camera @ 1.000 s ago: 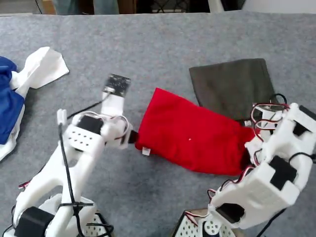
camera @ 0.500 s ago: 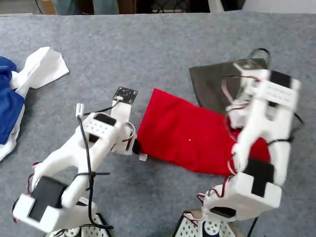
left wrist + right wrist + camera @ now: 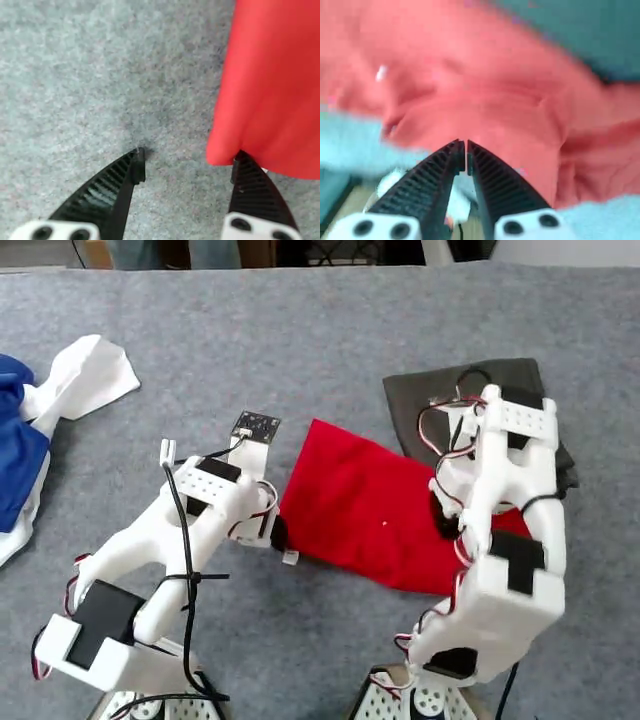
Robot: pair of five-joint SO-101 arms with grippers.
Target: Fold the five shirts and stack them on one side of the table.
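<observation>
A folded red shirt (image 3: 370, 515) lies slanted in the middle of the grey table. Its far right corner overlaps a folded dark grey shirt (image 3: 470, 410). My left gripper (image 3: 275, 532) sits at the red shirt's left edge. In the left wrist view that gripper (image 3: 189, 162) is open, one finger on bare mat and the other finger (image 3: 247, 182) touching the red shirt's (image 3: 275, 75) corner. My right gripper (image 3: 445, 518) hangs over the red shirt's right part. It (image 3: 465, 147) is shut, with the red shirt (image 3: 495, 85) beneath it and nothing seen between the fingers.
A white shirt (image 3: 85, 375) and a crumpled blue shirt (image 3: 15, 440) lie at the table's far left. Bare grey mat (image 3: 350, 330) stretches across the back and between the two groups. Both arm bases stand at the near edge.
The right arm swung up from the near right corner and now reaches over the red shirt's right end. The left arm turned slightly, its gripper staying at the shirt's left edge.
</observation>
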